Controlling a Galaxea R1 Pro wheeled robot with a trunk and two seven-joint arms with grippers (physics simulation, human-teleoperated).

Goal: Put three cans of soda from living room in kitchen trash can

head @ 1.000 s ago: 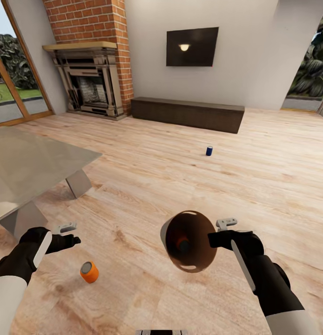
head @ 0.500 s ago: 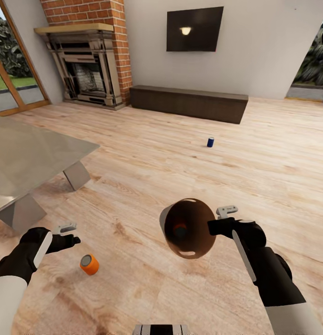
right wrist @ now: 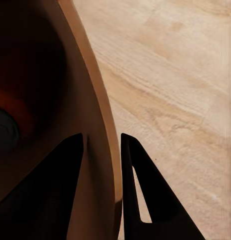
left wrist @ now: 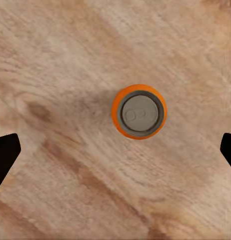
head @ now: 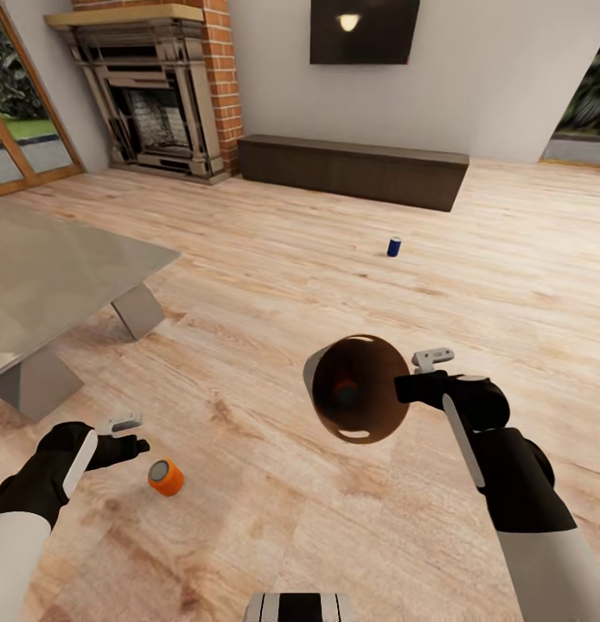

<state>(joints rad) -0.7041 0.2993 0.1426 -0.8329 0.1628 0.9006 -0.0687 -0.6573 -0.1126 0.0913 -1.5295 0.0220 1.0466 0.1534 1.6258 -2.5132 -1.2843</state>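
Left wrist view: orange can (left wrist: 139, 111) between pincer (left wrist: 115, 152) tips.

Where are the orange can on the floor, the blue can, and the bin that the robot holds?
orange can (left wrist: 139, 111), left wrist view: its grey top.
blue can (head: 393, 247), head view: its side, standing on the floor.
bin (head: 373, 380), head view: its coppery inner wall.

The black wall TV (head: 364, 31) and the brick fireplace (head: 153, 86) are cut off by the top edge of the head view. Inside the round grey bin with the brown inside (head: 360, 389), something orange (head: 345, 393) hides in shadow, too dim to tell.
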